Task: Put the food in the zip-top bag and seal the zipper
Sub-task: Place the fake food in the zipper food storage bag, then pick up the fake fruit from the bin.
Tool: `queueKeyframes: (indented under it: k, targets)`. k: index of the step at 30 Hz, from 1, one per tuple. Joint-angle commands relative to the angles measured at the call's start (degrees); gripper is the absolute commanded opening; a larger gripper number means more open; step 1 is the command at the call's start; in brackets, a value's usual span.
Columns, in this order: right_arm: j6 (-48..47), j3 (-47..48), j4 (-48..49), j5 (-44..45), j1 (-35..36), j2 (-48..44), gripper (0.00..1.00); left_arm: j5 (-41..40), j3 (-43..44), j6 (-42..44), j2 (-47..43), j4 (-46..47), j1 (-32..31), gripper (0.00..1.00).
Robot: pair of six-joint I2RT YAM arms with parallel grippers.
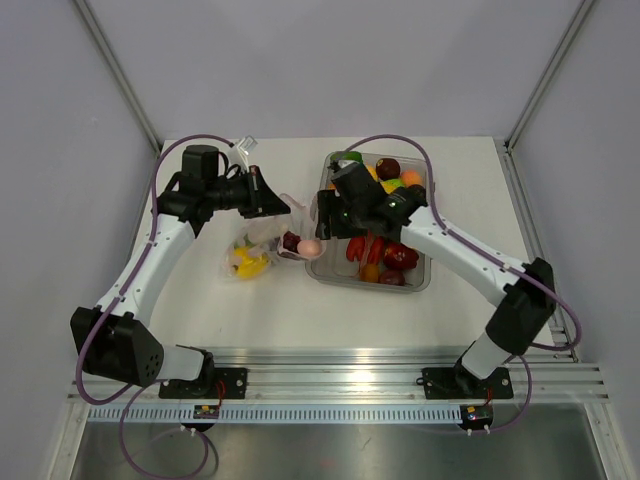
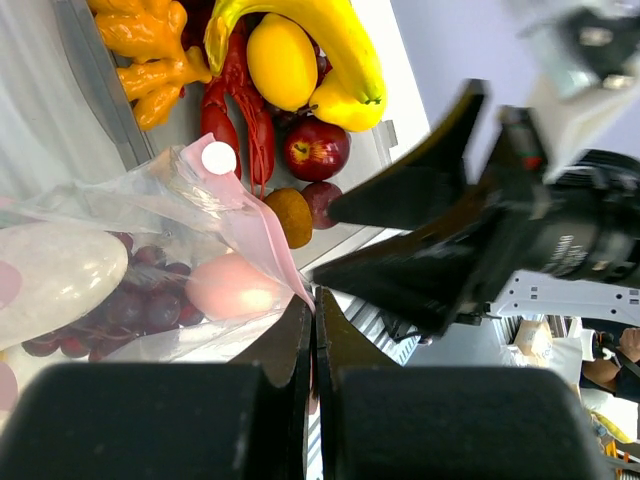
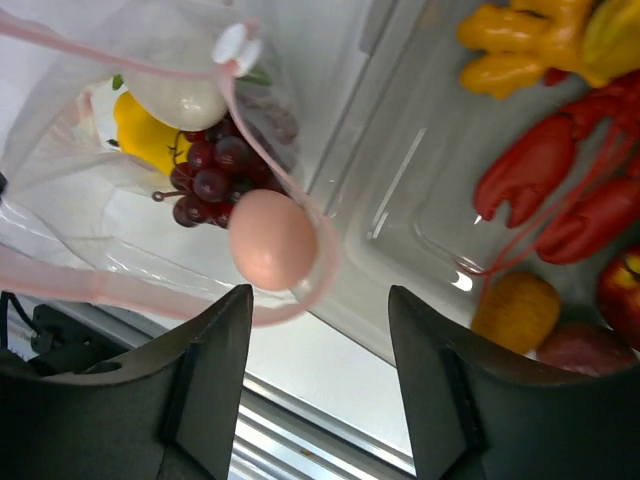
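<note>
The clear zip-top bag (image 1: 258,243) lies left of the tray with its mouth held up. It holds a yellow fruit (image 3: 140,130), purple grapes (image 3: 215,170) and a white piece (image 3: 185,100). A pink egg (image 3: 272,240) sits just inside the mouth and also shows in the top view (image 1: 310,247). My left gripper (image 2: 314,312) is shut on the pink zipper strip (image 2: 262,225) at the bag's edge; it shows in the top view (image 1: 280,200). My right gripper (image 3: 320,300) is open and empty, just above the egg, between bag and tray; it shows in the top view (image 1: 322,215).
The grey translucent tray (image 1: 420,283) stands at the right with several foods: red lobster (image 3: 545,165), orange ginger (image 3: 510,45), apple (image 2: 316,150), banana (image 2: 330,40), lemon (image 2: 282,62). Its near wall (image 3: 350,150) lies right beside the bag mouth.
</note>
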Motion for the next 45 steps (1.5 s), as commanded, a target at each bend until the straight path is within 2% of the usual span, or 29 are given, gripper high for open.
queueKeyframes:
  k: [1,5,6,7,9,11,15,24,30,34,35,38,45]
  targets:
    - [1.32,-5.37,-0.27,8.18,-2.4,-8.61,0.62,2.38,0.53,-0.37,-0.88,3.54,0.08,0.0]
    - [3.7,-14.58,-0.35,9.83,-6.09,-10.83,0.62,2.29,0.61,-0.72,-0.18,3.98,0.08,0.0]
    - [4.14,-15.65,-1.05,10.71,-6.53,-10.3,0.65,2.2,0.7,-0.9,0.0,4.16,0.08,0.0]
    - [4.92,-16.71,-1.49,11.33,-6.89,-9.69,0.74,2.12,0.7,-0.9,0.09,4.16,0.08,0.0]
    - [5.37,-19.09,-0.98,12.3,-7.15,-7.58,0.8,2.03,0.62,-0.81,0.0,4.16,0.08,0.0]
    - [5.81,-20.32,-0.62,13.35,-7.15,-5.74,0.84,1.68,0.26,-0.81,-0.09,4.33,0.08,0.0]
    - [5.72,-21.11,1.57,11.52,-7.06,-3.79,0.84,1.59,0.53,-0.38,-0.09,3.55,0.08,0.0]
    - [5.63,-22.96,5.53,8.27,-7.06,2.27,0.75,0.98,0.18,-0.11,-0.26,3.02,0.08,0.0]
    - [5.2,-23.14,6.06,7.47,-6.89,3.68,0.73,0.62,0.61,-0.02,0.09,2.93,0.08,0.0]
    - [4.32,-22.61,5.62,7.56,-6.71,3.42,0.6,0.62,0.88,-0.2,0.62,3.19,0.08,0.0]
    - [4.23,-22.43,5.18,7.56,-6.71,2.81,0.51,0.62,0.97,-0.2,0.7,3.11,0.08,0.0]
    - [4.14,-21.38,3.69,8.0,-6.71,-0.08,0.38,0.62,1.23,0.06,0.88,2.76,0.08,0.0]
    - [2.82,-16.73,-0.09,9.58,-6.71,-6.34,0.34,0.45,1.32,0.24,1.15,2.84,0.08,0.0]
